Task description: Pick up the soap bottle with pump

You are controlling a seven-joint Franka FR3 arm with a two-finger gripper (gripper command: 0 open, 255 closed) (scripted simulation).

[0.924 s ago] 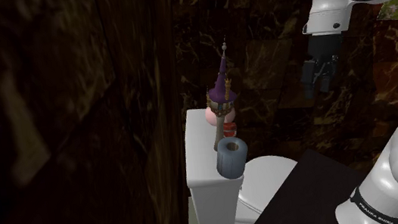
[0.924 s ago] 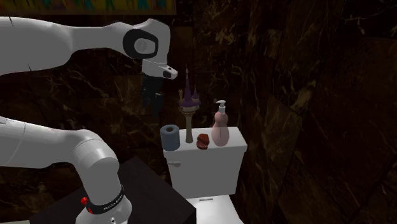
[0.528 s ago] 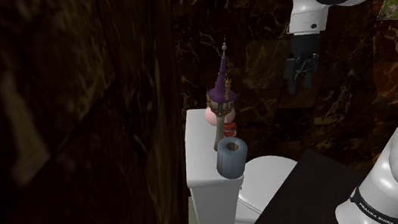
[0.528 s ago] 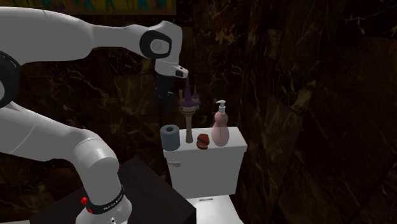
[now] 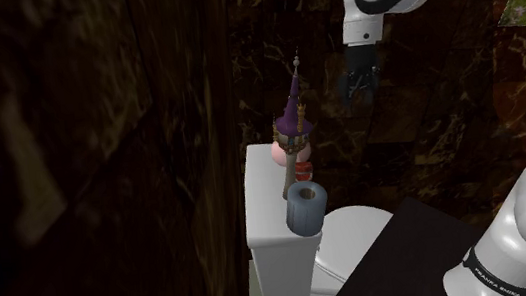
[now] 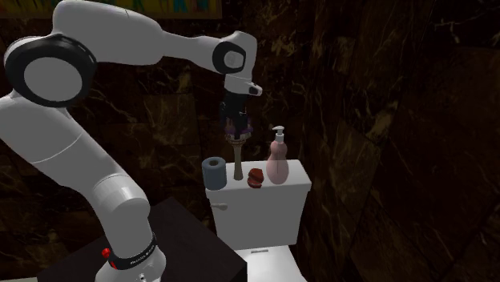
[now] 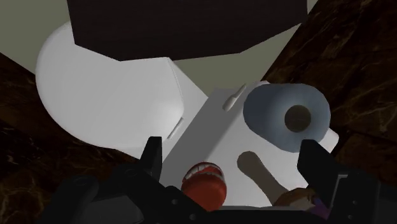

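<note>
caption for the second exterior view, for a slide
Open black gripper near a toilet tank carrying a paper roll, tall ornament, red object and pink pump bottle.

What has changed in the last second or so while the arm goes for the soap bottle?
The gripper swung toward the shoulder view's left, ending short of the toilet tank and the purple-topped ornament. It is open and took hold of nothing. The pink soap bottle, grey roll, red object and ornament stayed put on the tank.
</note>
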